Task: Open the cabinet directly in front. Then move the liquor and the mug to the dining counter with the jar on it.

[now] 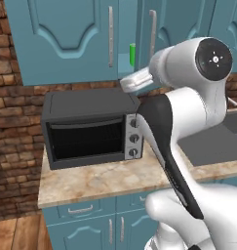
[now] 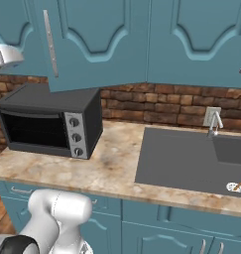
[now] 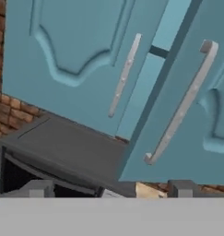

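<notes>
The teal wall cabinet (image 3: pixel 76 50) has its left door shut and its right door (image 3: pixel 201 138) swung ajar, leaving a narrow gap (image 3: pixel 150 87) between them. Through that gap in the left base view a sliver of the green mug (image 1: pixel 132 53) shows inside the cabinet (image 1: pixel 66 39). The liquor is hidden. The dining counter and the jar are out of view. My gripper (image 3: pixel 109 189) is open, its fingertips (image 3: pixel 37 188) wide apart with nothing between them. It sits just below and in front of the right door's bar handle (image 3: pixel 185 103), apart from it.
A dark toaster oven (image 1: pixel 88 127) stands on the marbled counter (image 1: pixel 115 176) under the cabinet, close below my hand (image 1: pixel 137 79). To the right lie a grey sink (image 2: pixel 191 158) and faucet (image 2: pixel 216 121). The ajar door (image 2: pixel 92 44) juts out over the oven.
</notes>
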You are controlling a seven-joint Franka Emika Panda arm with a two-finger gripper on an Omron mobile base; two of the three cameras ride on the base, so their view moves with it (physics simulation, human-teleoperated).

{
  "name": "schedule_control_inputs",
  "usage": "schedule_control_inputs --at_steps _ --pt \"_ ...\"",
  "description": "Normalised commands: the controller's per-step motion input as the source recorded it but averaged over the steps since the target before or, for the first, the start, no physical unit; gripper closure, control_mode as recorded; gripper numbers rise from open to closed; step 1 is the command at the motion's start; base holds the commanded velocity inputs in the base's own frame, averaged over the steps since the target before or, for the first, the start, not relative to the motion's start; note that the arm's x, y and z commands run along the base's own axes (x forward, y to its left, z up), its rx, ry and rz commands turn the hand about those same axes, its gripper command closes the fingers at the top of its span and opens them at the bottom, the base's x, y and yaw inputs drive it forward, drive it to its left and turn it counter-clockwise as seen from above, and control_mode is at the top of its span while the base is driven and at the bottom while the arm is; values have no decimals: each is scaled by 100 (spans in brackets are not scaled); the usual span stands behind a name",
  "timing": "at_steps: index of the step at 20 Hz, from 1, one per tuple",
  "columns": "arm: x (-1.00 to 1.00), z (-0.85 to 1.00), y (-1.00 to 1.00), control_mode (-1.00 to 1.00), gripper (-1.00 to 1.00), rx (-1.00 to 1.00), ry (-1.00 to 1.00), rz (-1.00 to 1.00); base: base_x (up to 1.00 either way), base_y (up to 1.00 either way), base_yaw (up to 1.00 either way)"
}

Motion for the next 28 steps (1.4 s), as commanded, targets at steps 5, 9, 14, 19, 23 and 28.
schedule_control_inputs --at_steps 5,9,14,19,23,28 --pt "0 -5 0 -100 -100 -48 0 0 0 0 0" --pt "0 -12 1 -100 -100 -48 -1 0 0 0 0" --pt "7 -12 0 -100 -100 -41 0 0 0 0 0" --pt "40 -38 0 -100 -100 -30 -1 0 0 0 0" --pt "48 -25 2 -100 -100 -20 -4 2 0 0 0" --pt "45 0 9 -100 -100 -11 -1 6 0 0 0"
